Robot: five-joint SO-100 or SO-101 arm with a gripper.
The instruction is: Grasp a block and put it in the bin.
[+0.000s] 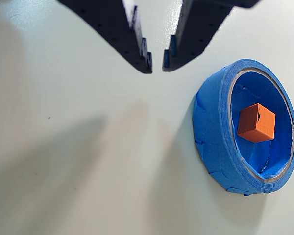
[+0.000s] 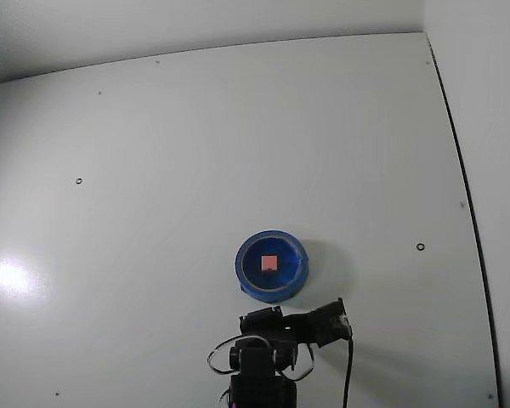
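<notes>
Wrist view: two dark blue-black gripper (image 1: 157, 65) fingers (image 1: 137, 46) entering from the top edge, tips close together with only a narrow gap, pinching nothing, hanging over the bare white table (image 1: 78, 161). Down to the right, apart from the fingertips, a round shallow blue bin (image 1: 213, 127) with a thick rim wrapped in blue tape. Inside it, on the blue floor, a small orange-red cube block (image 1: 256, 122) with a tiny hole in one face, sitting a little tilted, clear of the rim.

Fixed view: same blue bin (image 2: 246, 276) near the lower middle of the white table (image 2: 153, 170), with the small pink-red block (image 2: 269, 263) in its centre. Just below the bin, the black arm (image 2: 263, 365) with cables, gripper (image 2: 333, 321) beside the bin's lower edge, not touching it. Jaw state too small to tell here.
</notes>
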